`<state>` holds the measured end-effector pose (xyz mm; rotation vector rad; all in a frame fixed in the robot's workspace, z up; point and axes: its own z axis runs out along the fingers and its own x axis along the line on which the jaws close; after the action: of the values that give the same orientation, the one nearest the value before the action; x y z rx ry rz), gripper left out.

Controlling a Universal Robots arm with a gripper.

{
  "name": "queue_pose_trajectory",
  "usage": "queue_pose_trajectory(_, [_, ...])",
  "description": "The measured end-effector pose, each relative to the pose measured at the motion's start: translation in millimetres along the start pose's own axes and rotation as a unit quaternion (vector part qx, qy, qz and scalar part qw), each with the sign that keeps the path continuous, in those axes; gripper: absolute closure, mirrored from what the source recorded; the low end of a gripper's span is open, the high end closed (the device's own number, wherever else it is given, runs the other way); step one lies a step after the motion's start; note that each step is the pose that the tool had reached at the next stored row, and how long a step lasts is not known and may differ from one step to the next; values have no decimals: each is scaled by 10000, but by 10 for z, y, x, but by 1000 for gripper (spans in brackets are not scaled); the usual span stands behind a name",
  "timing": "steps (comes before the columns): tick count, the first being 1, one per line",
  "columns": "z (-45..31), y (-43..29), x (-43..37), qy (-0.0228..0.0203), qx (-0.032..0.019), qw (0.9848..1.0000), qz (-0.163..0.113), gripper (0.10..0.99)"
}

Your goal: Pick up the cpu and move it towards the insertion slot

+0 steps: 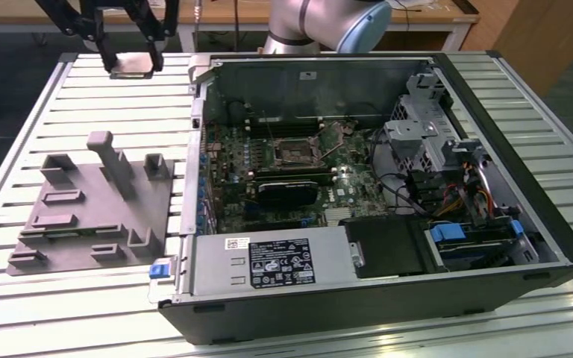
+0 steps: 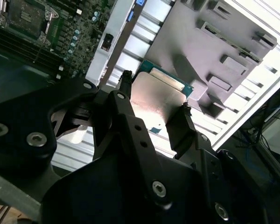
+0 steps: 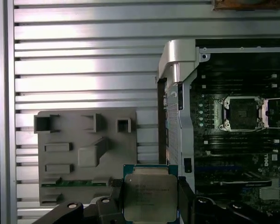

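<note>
My gripper (image 1: 132, 61) is shut on the cpu (image 1: 133, 71), a flat square chip with a silver top, and holds it in the air above the slatted table at the far end of the exterior view's left. In both wrist views the cpu (image 3: 150, 201) (image 2: 155, 100) sits clamped between the two black fingers (image 3: 116, 193), its green rim showing. The insertion slot (image 1: 294, 153) is the square socket with a shiny frame and dark centre on the motherboard inside the open computer case. The slot (image 3: 240, 113) (image 2: 22, 18) lies well apart from the held chip, across the case wall.
A grey plastic fixture (image 1: 98, 209) with raised blocks lies on the slatted table (image 1: 27, 142) beside the case. The open case (image 1: 386, 224) holds a black card, cables, a drive cage and a power supply. Its metal side wall (image 3: 177, 93) stands between the gripper and the motherboard.
</note>
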<state>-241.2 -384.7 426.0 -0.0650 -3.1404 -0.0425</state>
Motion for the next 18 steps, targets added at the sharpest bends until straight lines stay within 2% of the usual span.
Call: queue_pose_trajectory(18, [2, 67, -321, 0, 0, 10000, 0, 541])
